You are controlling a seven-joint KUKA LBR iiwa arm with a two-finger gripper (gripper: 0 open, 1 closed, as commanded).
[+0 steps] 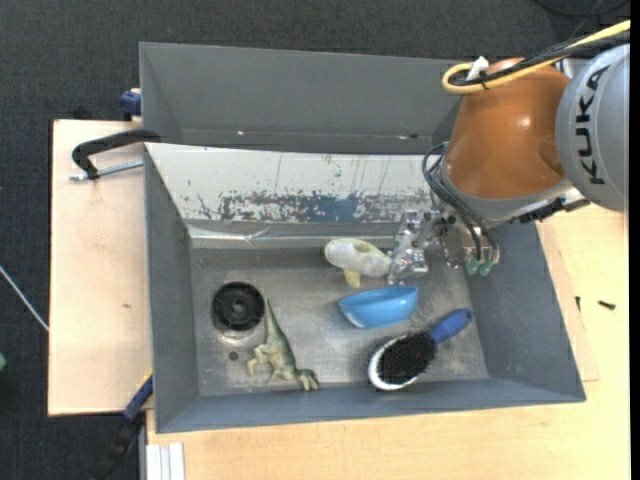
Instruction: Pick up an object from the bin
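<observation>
Cream-coloured toy [356, 257] is lying toward the back of the grey bin [170, 298], roughly mid-width. My gripper [418, 250] is down right beside its right end, though I honestly can't tell from up here whether it's open or clamped, or whether it's actually touching the toy. Just in front of the toy there's a blue bowl [378, 306], then a black hairbrush [400, 361] with a blue handle nearer the front wall, while a black round knob [237, 306] and a green dinosaur [280, 358] sit well off on the left.
</observation>
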